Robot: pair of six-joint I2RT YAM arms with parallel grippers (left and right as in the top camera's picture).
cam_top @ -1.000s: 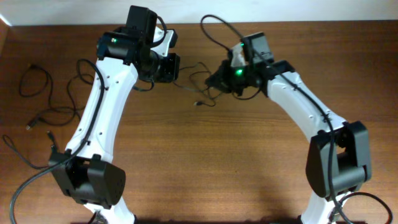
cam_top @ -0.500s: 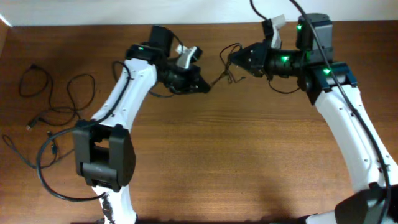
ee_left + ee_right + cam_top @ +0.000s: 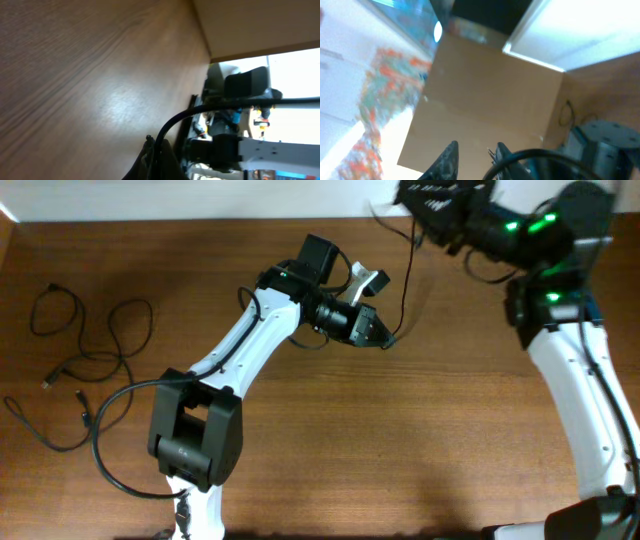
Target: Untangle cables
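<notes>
My left gripper (image 3: pixel 380 332) is near the table's middle, shut on a thin black cable (image 3: pixel 404 285). The cable rises from it in a curve towards my right gripper (image 3: pixel 428 200), which is lifted high at the top edge and blurred. In the left wrist view the jaws (image 3: pixel 159 159) pinch the cable (image 3: pixel 200 111), which arcs away to the right. In the right wrist view the fingers (image 3: pixel 476 152) stand apart with thin wire ends between them. A black cable (image 3: pixel 535 156) loops past the right finger, with thin wire ends beside it.
More loose black cables lie at the table's left: a loop (image 3: pixel 55 308) at the far left, another loop (image 3: pixel 122 330) beside it, and one (image 3: pixel 40 435) near the left edge. The left arm's base (image 3: pixel 165 539) stands at the front left.
My right gripper has swung up and to the right, off the table. My left gripper has moved right towards the centre. The tangle between them has stretched into one long strand.
</notes>
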